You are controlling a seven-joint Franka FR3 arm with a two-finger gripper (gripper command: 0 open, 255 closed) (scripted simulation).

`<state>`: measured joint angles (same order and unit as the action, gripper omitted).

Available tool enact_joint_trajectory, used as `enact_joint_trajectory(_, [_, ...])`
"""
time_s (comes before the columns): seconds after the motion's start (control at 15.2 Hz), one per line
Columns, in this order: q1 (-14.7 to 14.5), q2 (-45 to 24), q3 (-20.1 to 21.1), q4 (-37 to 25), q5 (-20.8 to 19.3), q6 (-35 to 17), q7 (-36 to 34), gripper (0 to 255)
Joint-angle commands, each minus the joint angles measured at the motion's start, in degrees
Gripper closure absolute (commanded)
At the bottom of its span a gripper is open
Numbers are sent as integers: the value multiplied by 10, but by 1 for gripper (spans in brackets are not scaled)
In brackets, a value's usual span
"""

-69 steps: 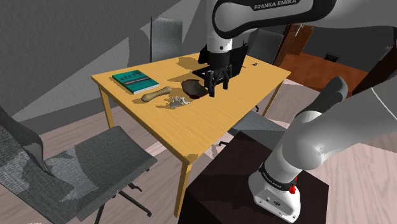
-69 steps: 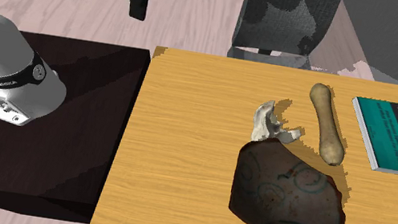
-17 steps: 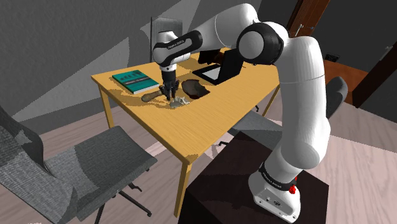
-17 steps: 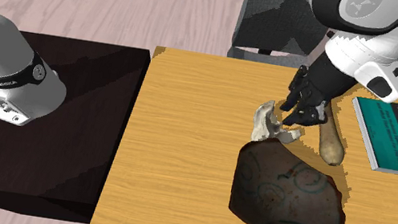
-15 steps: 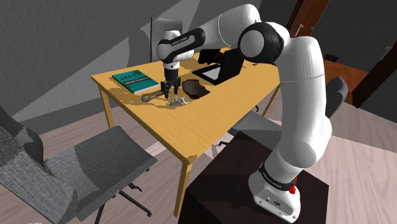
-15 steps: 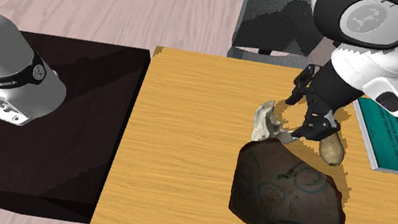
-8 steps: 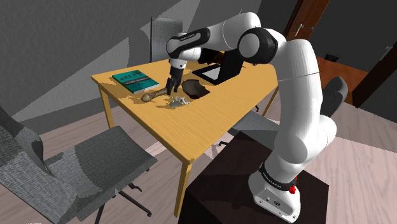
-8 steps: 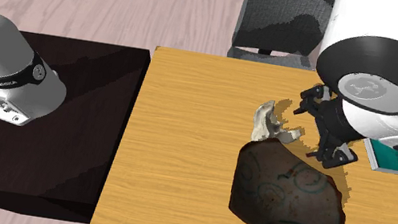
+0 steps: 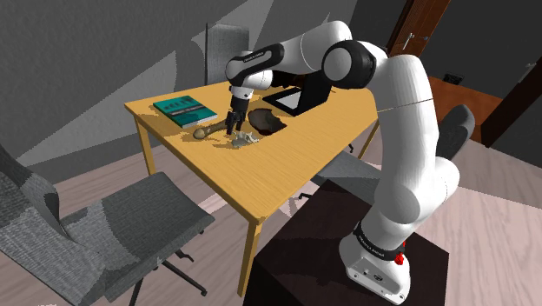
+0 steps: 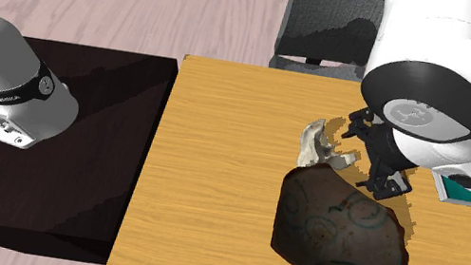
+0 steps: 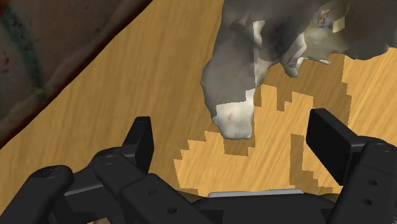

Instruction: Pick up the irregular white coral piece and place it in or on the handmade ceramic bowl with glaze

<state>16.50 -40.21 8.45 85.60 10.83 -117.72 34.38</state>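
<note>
On the shoulder view's left of the wooden table lies a teal book, and just right of it a tan bone-shaped piece. Over the last second the gripper has dropped a little lower at the pale, irregular coral piece, which has not moved from its spot on the tabletop. In the wrist view the gripper has its black fingers spread wide, and a rounded lobe of the coral piece reaches into the gap between them without touching either one. Nothing is held yet. I judge this the final line-up before closing, and a little more descent would likely give a surer bite on the lumpy shape. The second exterior view shows the gripper just right of the coral piece, with the dark glazed bowl touching or nearly touching the coral's near side. That bowl, brown with faint greenish swirls, sits right of the coral in the shoulder view and appears to have nothing in it, so the carry looks short.
</note>
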Motion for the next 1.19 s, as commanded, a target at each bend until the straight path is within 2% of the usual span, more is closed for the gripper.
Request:
enact_joint_trajectory(0.0, [0, 0, 0, 0, 0, 0, 0, 0])
enact_joint_trajectory(0.13, [0, 0, 0, 0, 0, 0, 0, 0])
enact_joint_trajectory(0.2, [0, 0, 0, 0, 0, 0, 0, 255])
enact_joint_trajectory(0.79, [0, 0, 0, 0, 0, 0, 0, 255])
enact_joint_trajectory(1.12, [1, 20, 1, -6, 0, 26, -6, 255])
